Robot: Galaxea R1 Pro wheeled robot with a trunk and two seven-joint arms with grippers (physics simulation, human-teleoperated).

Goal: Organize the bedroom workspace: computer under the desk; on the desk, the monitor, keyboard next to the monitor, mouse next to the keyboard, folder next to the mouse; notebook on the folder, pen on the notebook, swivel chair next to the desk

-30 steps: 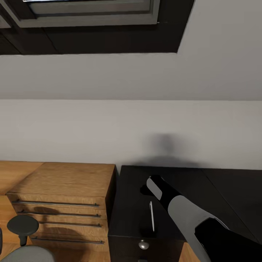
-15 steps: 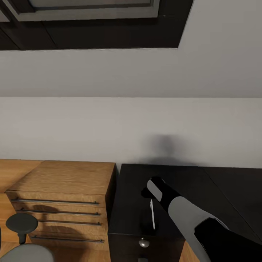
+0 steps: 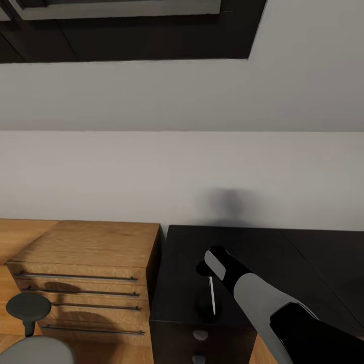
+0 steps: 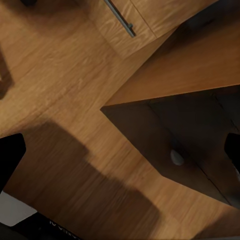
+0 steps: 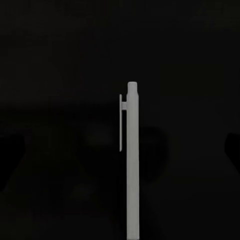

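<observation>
- Head view: pale wall behind a black cabinet (image 3: 263,253); the whole picture has shifted slightly, so the camera has moved and nothing else. Right arm (image 3: 242,283) hangs over the pen (image 3: 212,296), lying on the cabinet.
- Left wrist view: wood floor (image 4: 60,100); partial lettering, unreadable.
- Right wrist view: pen (image 5: 132,165) between spread fingertips (image 5: 10,155), ungrasped. Pickup is pending. Left finger state: cannot tell.

The right arm (image 3: 263,298) reaches in from five o'clock over a dark counter (image 3: 283,253) — a white pen (image 3: 212,297) lies beside it. At eight o'clock, wooden drawers (image 3: 86,273) and a grey chair (image 3: 30,323).
</observation>
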